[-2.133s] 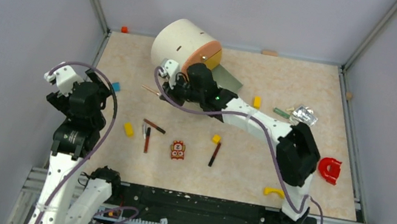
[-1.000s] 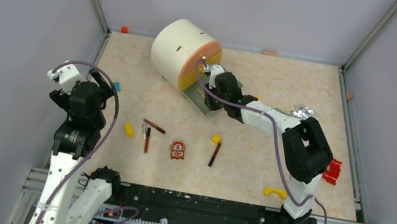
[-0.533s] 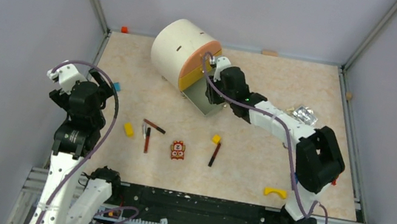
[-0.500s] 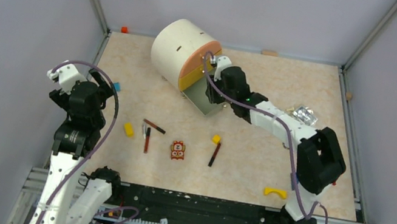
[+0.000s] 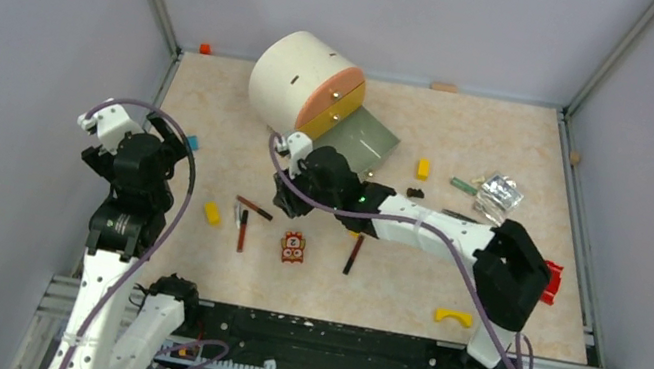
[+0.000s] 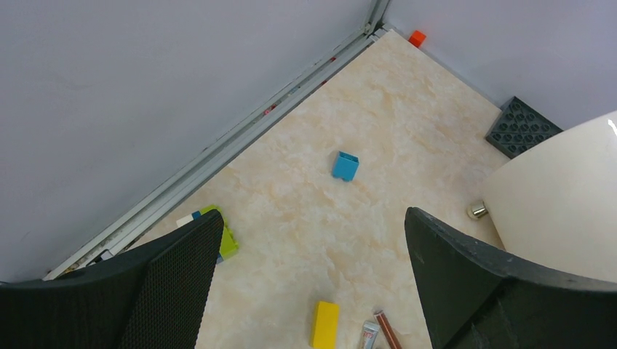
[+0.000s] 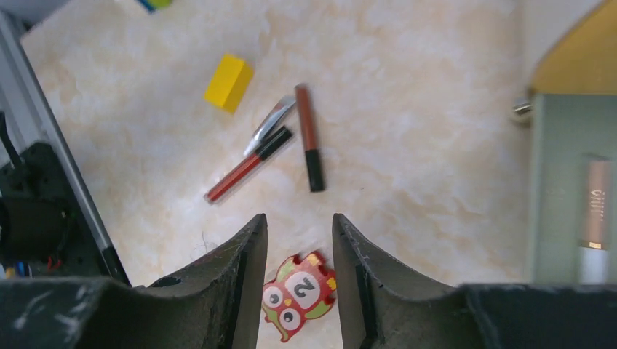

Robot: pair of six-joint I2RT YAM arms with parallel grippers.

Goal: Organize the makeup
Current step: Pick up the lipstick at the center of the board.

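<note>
3 makeup sticks lie just beyond the right claw.

Half hidden behind the right arm: a red piece and the upper end of a brown stick. Cut off by the left wrist view's bottom edge: two sticks.

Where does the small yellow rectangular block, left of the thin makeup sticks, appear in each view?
Top external: the small yellow rectangular block lies left of centre.
Left wrist: at the bottom edge, near the middle.
Right wrist: upper left.
Shared landmark: the brown stick with a black end, close beside it.
</note>
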